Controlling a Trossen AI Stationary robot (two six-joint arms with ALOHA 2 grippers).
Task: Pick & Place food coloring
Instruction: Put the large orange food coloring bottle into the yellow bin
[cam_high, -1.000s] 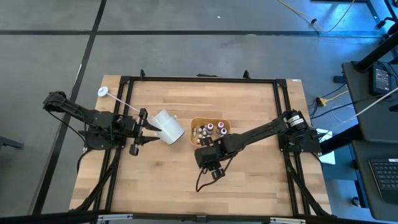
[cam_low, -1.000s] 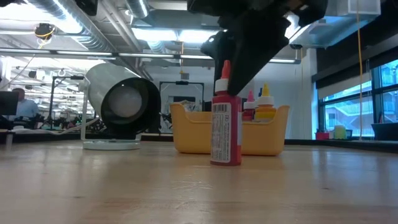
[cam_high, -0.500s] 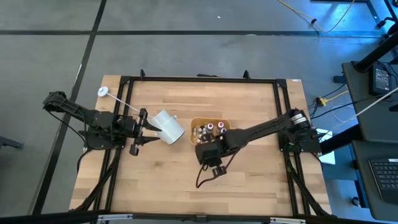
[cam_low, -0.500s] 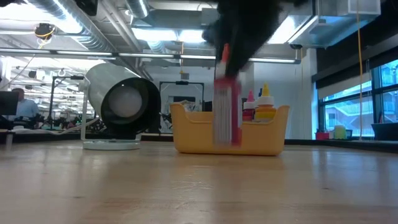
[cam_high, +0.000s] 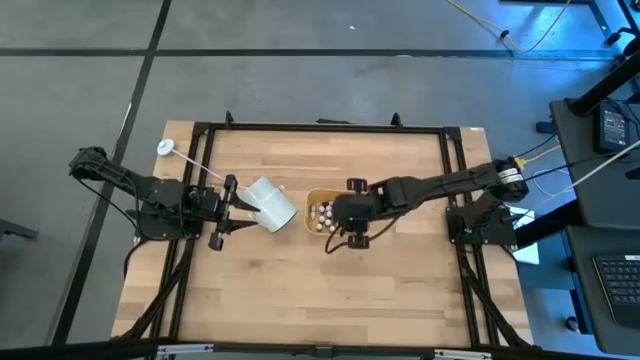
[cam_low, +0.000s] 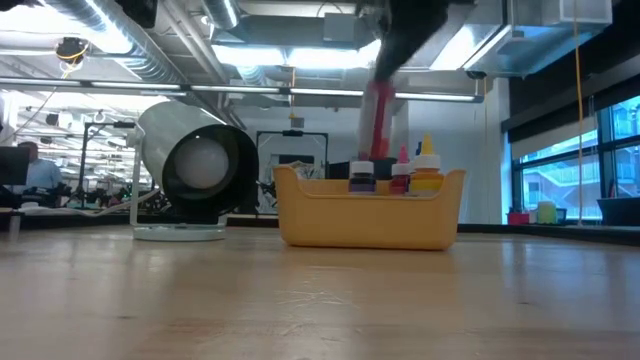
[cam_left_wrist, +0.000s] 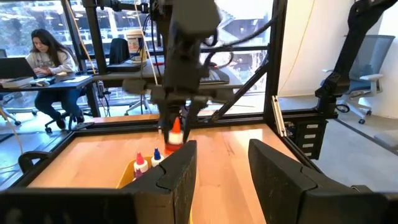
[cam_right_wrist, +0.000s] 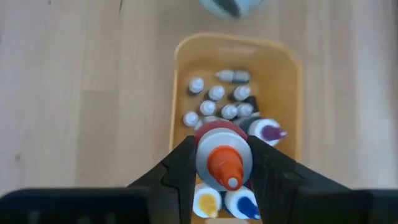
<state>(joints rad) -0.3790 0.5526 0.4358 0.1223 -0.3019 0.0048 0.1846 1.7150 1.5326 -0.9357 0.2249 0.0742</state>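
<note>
Red bottle (cam_low: 380, 120) is off the tabletop (cam_high: 270, 290) where it stood a second ago; right gripper (cam_right_wrist: 224, 163) has carried it over the yellow tray (cam_low: 372, 215), above the other small bottles (cam_right_wrist: 214, 102). Looks like the drop-in is next. Right fingers (cam_right_wrist: 177, 167) pinch the bottle's neck just below the orange tip. Left gripper (cam_high: 240, 205), beside the white lamp (cam_high: 268, 204), has fingers (cam_left_wrist: 180, 174) part spread; whether they touch the lamp can't be told.
</note>
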